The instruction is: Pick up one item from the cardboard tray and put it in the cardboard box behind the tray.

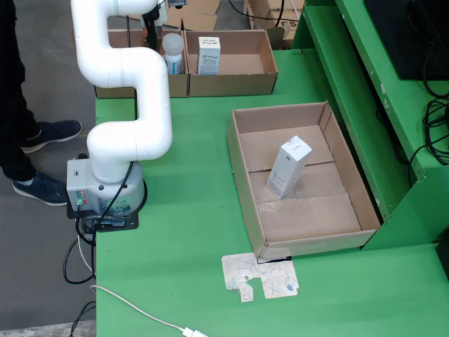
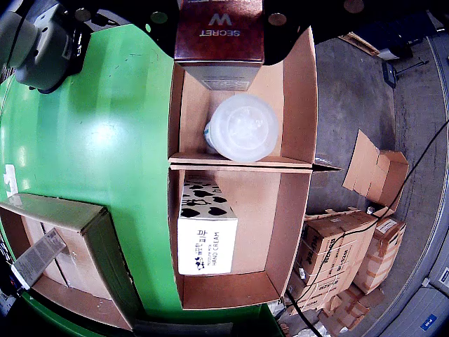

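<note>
Your gripper [image 2: 219,21] holds a dark box marked SECRET [image 2: 219,31] over the rear cardboard box.

In the gripper view, your fingers clamp that dark box above the compartment [image 2: 295,98] with the white-capped bottle [image 2: 243,128]; the neighbouring compartment has a hand cream carton [image 2: 205,242]. The fixed view hides most of the gripper: you see the white arm [image 1: 126,77] bent over the green table [image 1: 182,232], the cardboard tray [image 1: 242,189] with one white carton [image 1: 288,167] leaning inside, and someone's shoes [image 1: 42,158] on the grey floor.

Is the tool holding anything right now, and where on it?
Yes: a dark red box, gripped at its upper end, hanging over the compartment with the bottle.
</note>
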Controlling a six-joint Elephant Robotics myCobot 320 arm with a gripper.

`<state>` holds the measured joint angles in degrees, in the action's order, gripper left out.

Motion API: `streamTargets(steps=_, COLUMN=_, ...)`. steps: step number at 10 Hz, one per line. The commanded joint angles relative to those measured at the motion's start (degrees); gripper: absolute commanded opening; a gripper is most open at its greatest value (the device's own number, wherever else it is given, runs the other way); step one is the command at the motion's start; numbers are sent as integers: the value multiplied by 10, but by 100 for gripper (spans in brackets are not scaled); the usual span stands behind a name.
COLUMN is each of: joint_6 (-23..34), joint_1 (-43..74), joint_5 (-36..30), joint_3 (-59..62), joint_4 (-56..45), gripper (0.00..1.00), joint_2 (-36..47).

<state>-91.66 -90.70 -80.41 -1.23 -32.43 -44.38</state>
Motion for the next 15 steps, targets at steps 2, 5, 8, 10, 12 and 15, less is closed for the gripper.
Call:
streamTargets(steps=2, joint_6=-3, joint_1=-4, joint_5=4, joint_3=12, joint_4=8, gripper=0, joint_2=13)
streamTargets(steps=5, joint_6=-3, joint_1=-4, joint_5=4, joint_3=12, joint_4=8, gripper=0, joint_2=13)
streamTargets(steps=8, joint_6=-3, joint_1=-4, joint_5=4, joint_3=12, joint_4=8, gripper=30, joint_2=13)
streamTargets(steps=10, joint_6=-3, joint_1=-4, joint_5=4, joint_3=12, joint_4=8, gripper=50, joint_2=13)
streamTargets(steps=12, joint_6=-3, joint_1=-4, joint_5=4, joint_3=12, joint_4=8, gripper=70, joint_2=13)
streamTargets(steps=15, joint_6=-3, joint_1=-4, joint_5=4, joint_3=12, joint_4=8, gripper=100, joint_2=13)
